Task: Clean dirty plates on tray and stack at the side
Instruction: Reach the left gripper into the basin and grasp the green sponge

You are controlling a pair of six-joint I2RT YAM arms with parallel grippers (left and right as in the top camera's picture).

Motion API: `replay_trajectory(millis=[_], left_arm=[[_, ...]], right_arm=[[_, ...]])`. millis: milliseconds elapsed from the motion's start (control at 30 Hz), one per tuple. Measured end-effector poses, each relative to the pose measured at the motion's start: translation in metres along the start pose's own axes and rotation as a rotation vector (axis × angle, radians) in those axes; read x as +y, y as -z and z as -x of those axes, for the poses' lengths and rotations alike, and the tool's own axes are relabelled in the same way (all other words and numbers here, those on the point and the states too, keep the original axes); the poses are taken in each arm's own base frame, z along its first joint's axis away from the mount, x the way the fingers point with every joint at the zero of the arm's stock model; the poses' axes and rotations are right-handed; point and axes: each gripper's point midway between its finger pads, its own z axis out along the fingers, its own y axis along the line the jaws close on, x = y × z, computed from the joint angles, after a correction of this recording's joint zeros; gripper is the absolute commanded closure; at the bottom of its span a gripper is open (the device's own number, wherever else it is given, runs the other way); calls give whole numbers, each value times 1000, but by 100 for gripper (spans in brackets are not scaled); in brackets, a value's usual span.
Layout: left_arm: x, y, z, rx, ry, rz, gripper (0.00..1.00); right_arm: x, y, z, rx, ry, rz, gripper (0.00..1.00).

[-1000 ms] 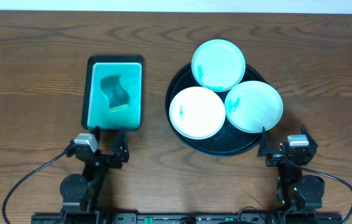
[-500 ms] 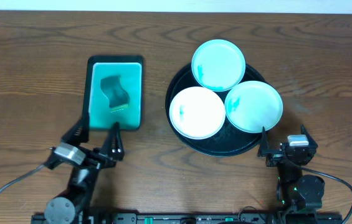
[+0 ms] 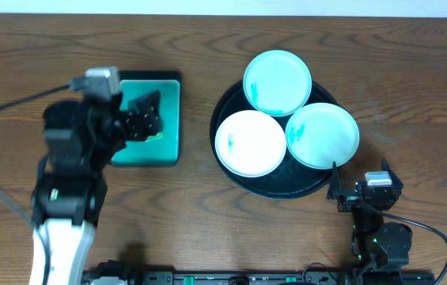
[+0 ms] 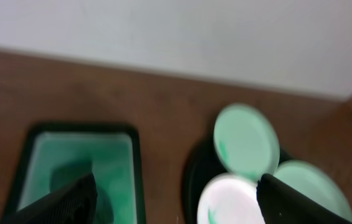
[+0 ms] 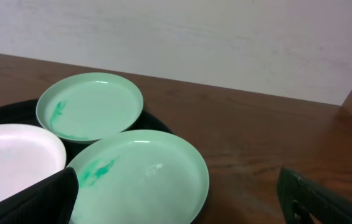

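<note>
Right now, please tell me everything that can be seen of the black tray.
The tray is round and black, perhaps plastic, with a raised rim. It lies flat on the wooden table, right of centre. Three pale plates cover most of it; two reach past its rim. Nothing else touches it.

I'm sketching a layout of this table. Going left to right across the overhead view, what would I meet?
teal dish → white plate → pale-mint plate → right gripper. The left gripper and the far plate overlap others, so they are left out.
</note>
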Motion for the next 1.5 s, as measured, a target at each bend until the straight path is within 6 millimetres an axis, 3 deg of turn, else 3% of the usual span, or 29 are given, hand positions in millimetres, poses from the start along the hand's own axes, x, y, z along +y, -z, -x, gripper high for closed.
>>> replay_trajectory(millis=[133,233,367,700,833,1167,1500], left_arm=[[20,-27,-30,234,84,80,17],[43,-39,-38,365,139,215,17],[69,-62,-39,417,153,332,17],[117,-127,-104,565,255,457,17],[126,-145,-114,558,281,468,17],[158,-153,-158,634,350,629,18],[155,-155,-163,649,371,610,19]], right_arm=[[0,0,0,0,0,0,1],[0,0,0,0,0,0,1],[0,0,0,1,0,0,1],[0,0,0,1,0,0,1],[0,0,0,0,0,0,1],[0,0,0,0,0,0,1],[0,0,0,1,0,0,1]])
